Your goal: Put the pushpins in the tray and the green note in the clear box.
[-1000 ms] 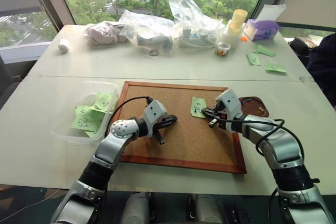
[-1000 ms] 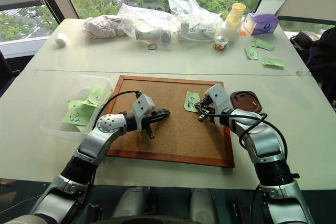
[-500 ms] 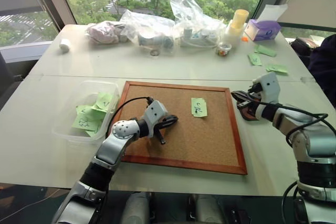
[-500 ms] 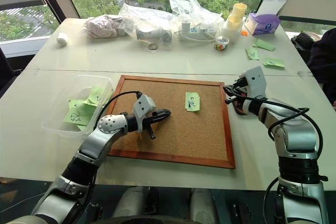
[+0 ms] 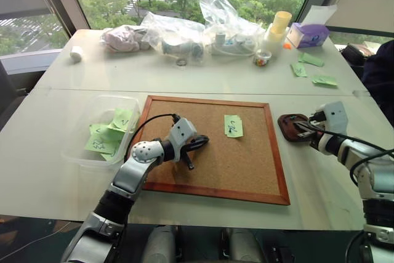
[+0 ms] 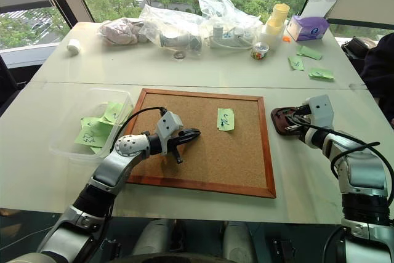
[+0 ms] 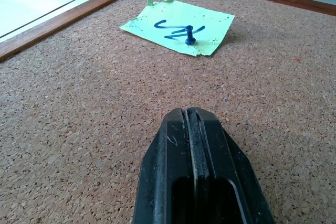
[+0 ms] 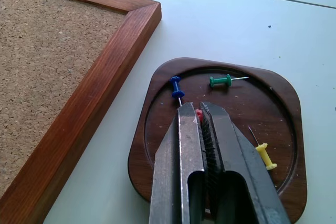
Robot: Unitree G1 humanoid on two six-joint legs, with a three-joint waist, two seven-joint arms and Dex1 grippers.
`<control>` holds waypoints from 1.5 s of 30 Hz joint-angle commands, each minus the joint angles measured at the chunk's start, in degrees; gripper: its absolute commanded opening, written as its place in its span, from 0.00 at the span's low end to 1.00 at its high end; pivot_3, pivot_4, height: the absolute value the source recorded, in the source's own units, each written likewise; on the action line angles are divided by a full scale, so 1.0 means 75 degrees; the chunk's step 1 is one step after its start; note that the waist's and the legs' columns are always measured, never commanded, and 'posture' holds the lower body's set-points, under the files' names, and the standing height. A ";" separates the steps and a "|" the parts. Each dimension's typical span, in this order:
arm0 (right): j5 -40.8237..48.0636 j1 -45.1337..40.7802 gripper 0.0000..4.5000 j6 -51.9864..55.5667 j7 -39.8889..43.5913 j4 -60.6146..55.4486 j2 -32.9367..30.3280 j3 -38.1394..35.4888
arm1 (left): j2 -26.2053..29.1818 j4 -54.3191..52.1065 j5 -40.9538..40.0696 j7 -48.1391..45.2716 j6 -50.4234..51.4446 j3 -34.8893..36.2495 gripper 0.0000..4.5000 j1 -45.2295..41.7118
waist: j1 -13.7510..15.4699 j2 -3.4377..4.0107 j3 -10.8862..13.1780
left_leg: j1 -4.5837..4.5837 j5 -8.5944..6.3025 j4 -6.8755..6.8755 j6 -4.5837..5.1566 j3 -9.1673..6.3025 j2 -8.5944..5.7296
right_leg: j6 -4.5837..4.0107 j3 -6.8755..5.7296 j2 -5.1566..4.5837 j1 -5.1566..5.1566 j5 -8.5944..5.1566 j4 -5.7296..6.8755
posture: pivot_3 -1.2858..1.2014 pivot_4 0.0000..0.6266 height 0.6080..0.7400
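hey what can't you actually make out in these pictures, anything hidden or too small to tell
- Red pushpin: right wrist view, the right gripper fingers cover all but its head; whether it is gripped or released is unclear.
- Small dark brown tray: its near edge is hidden behind that gripper.
- Light-green paper note on the cork board: the blue pushpin covers part of its scribble.
- Green notes in the clear plastic box: head views, their count is unreadable.

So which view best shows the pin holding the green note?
The left wrist view: the blue pin stands upright through the scribble on the note, clear against the cork. In the head views the note is plain on the board, but the pin is too small to make out. The right wrist view looks at the tray instead.
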 commanded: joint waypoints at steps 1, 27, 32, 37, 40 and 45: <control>0.0018 -0.0056 0.30 -0.0138 -0.0020 -0.0043 -0.0084 -0.0192 | 0.0074 0.0415 0.0250 -0.0073 0.0186 -0.0249 0.00 0.0194 | 0.0001 0.0000 0.0000 | 0.0000 0.0000 0.0000 0.0000 0.0000 0.0000 | 0.0000 0.0000 0.0000 0.0000 0.0000 0.0000 | 0.52 0.24 1.00; 0.0668 -0.0743 0.30 0.0719 0.0377 -0.2277 0.0559 0.1343 | 0.0043 0.0494 0.0257 -0.0043 0.0187 -0.0179 0.00 0.0111 | 0.0004 0.0003 -0.0002 | 0.0002 -0.0018 0.0000 0.0032 -0.0007 0.0010 | 0.0000 0.0000 -0.0001 0.0001 0.0000 0.0001 | 0.52 0.24 1.00; 0.0328 -0.1081 0.30 0.0661 0.0131 -0.2250 0.1183 0.2340 | 0.0045 0.0472 0.0263 -0.0034 0.0206 -0.0172 0.00 0.0096 | 0.0017 0.0002 -0.0002 | -0.0005 -0.0012 0.0001 0.0022 -0.0010 0.0005 | -0.0001 -0.0001 -0.0006 0.0001 0.0000 0.0000 | 0.52 0.24 1.00; -0.0202 -0.1116 0.30 0.0199 0.0164 -0.1669 0.1364 0.3017 | 0.0119 0.0319 0.0256 -0.0005 0.0254 -0.0122 0.00 0.0198 | -0.0006 0.0002 -0.0001 | -0.0005 -0.0008 0.0002 0.0014 -0.0009 0.0004 | -0.0001 -0.0001 -0.0005 -0.0001 0.0000 0.0000 | 0.52 0.24 1.00; -0.0370 -0.1050 0.30 -0.0023 0.0249 -0.1382 0.1351 0.3133 | 0.0165 0.0255 0.0249 0.0028 0.0277 -0.0099 0.00 0.0243 | -0.0027 0.0002 -0.0001 | -0.0006 -0.0006 0.0001 0.0011 -0.0006 0.0004 | -0.0001 -0.0001 -0.0004 -0.0004 0.0000 0.0000 | 0.52 0.24 1.00; -0.0543 -0.0929 0.18 -0.0206 0.0357 -0.1124 0.1356 0.3251 | 0.0196 0.0193 0.0237 0.0071 0.0296 -0.0097 0.00 0.0289 | -0.0050 0.0002 -0.0002 | -0.0005 -0.0002 0.0001 0.0003 -0.0004 0.0004 | 0.0000 -0.0001 -0.0001 -0.0004 0.0000 0.0000 | 0.52 0.24 1.00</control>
